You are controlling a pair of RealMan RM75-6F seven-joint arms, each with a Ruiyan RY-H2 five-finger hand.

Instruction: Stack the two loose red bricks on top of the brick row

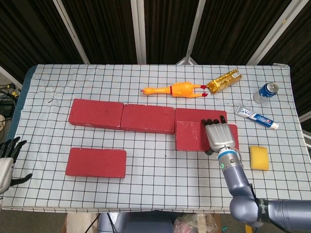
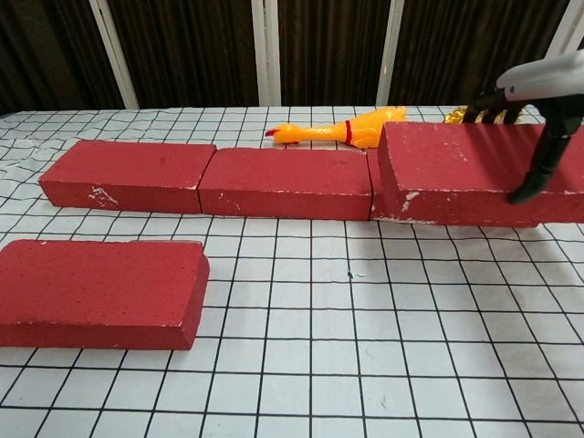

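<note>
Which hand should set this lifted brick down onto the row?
Right. The right hand already grips the lifted brick by the row's right end brick; the left hand sits off the table's left edge.

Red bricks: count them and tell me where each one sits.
5. Three form the row: left brick, middle brick, right brick, partly covered. The right hand holds the lifted brick over it. The loose brick lies front left.
</note>
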